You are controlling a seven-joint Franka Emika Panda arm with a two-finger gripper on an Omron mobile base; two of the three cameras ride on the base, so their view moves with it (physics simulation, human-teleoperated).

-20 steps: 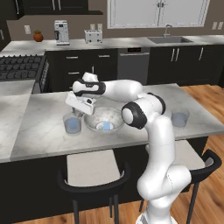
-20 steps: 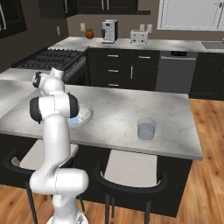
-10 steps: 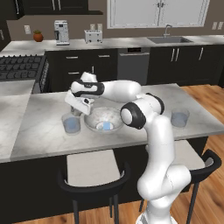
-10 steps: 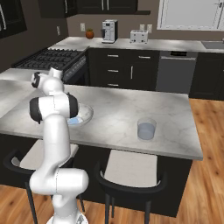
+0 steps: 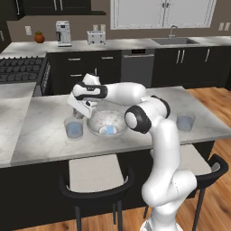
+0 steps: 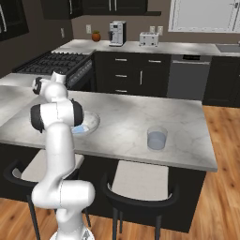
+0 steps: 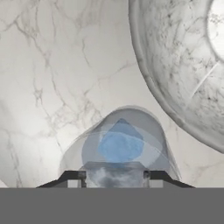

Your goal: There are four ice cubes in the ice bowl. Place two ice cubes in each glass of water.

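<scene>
The gripper (image 5: pixel 79 113) hangs at the left-centre of the left base view, directly above the near glass of water (image 5: pixel 73 128), which stands on the marble counter (image 5: pixel 40 135) just left of the ice bowl (image 5: pixel 96 127). In the hand view, at the bottom centre, the 2 dark fingertips (image 7: pixel 70 177) stand partly apart with a pale-blue ice cube (image 7: pixel 114 173) pinched between them, poised over the mouth of that same glass (image 7: pixel 151 131). Below the cube, inside the glass, a deeper blue patch shows; whether it is another cube or just the tinted water I cannot tell.

The ice bowl's mottled rim (image 7: pixel 175 109) curves through the upper right of the hand view, close beside the glass but not touching it. In the left base view, at least 1 blue cube (image 5: pixel 109 130) lies in the bowl's bottom.

The 2nd glass of water (image 5: pixel 185 122) sits well apart at the right of the left base view, and at centre-right (image 6: pixel 157 138) of the right base view, near the counter's front edge.
</scene>
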